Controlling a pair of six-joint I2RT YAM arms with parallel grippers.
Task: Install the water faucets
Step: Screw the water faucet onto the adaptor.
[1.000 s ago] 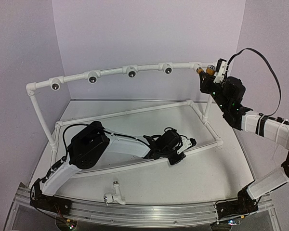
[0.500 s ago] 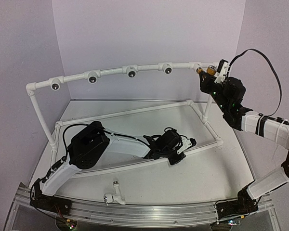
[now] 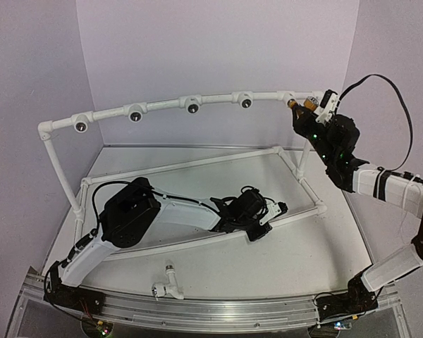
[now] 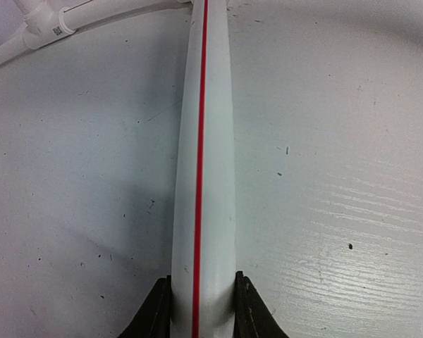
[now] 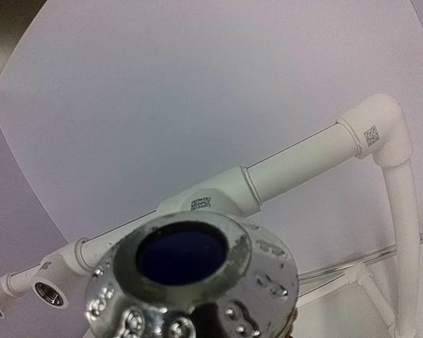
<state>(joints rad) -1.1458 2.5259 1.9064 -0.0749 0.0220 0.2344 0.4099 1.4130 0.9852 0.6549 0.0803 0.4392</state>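
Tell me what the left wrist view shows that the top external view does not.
Only left wrist: a thin red line along the white plastic pipe, pinched between the dark fingers of the left tool. Only top external: the right tool at the end of the top rail holding the metal fitting, four dark round sockets, and the white plastic faucet lying near the front edge of the white table. Both: that pipe, the left tool and the table.

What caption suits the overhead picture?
Right end effector holds a small metal fitting at the white pipe frame's top rail; a white plastic faucet lies on the table.
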